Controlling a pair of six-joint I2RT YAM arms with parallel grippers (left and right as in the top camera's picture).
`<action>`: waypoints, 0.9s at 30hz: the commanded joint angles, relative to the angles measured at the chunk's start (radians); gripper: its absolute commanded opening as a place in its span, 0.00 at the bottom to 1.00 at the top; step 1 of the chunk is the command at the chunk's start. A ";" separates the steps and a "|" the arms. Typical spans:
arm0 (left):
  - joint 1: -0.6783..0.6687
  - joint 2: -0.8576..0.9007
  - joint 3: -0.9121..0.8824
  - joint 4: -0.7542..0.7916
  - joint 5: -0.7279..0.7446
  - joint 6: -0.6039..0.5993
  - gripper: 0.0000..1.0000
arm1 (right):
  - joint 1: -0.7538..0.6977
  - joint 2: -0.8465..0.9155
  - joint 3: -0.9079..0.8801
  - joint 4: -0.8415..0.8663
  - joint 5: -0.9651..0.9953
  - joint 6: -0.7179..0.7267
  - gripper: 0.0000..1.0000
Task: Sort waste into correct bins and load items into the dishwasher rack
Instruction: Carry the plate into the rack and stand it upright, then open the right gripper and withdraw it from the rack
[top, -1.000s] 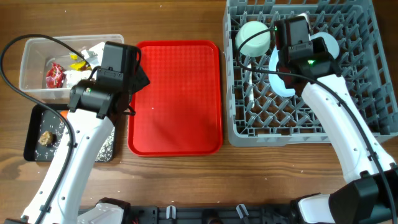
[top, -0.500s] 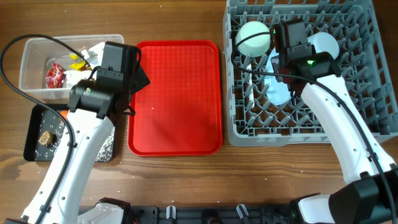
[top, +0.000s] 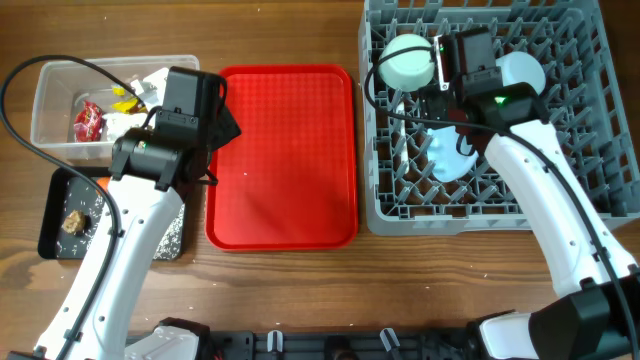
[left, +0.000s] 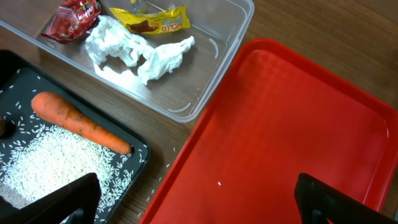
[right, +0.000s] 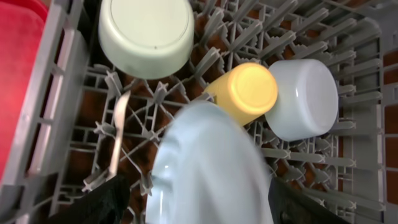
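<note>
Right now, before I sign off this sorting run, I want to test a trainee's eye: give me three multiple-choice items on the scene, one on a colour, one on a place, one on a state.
1. The cup in the dishwasher rack is:
A. yellow
B. red
C. black

2. The carrot lies:
A. in that rack
B. in the black tray
C. inside the cup

3. The pale green bowl in the rack sits:
A. upside down
B. mouth up
C. on its edge

Answers:
1 A: its yellow base shows in the right wrist view.
2 B: it lies beside the rice grains on the black surface.
3 A: only its flat base faces the camera.
</note>
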 joint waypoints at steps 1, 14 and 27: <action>0.003 -0.020 0.008 0.000 -0.016 -0.009 1.00 | -0.011 -0.035 0.073 0.006 -0.018 0.053 0.79; 0.003 -0.020 0.008 0.000 -0.016 -0.009 1.00 | -0.011 -0.235 0.068 0.005 -0.076 0.078 1.00; 0.003 -0.020 0.008 0.000 -0.016 -0.009 1.00 | -0.011 -0.228 0.068 0.006 -0.076 0.076 1.00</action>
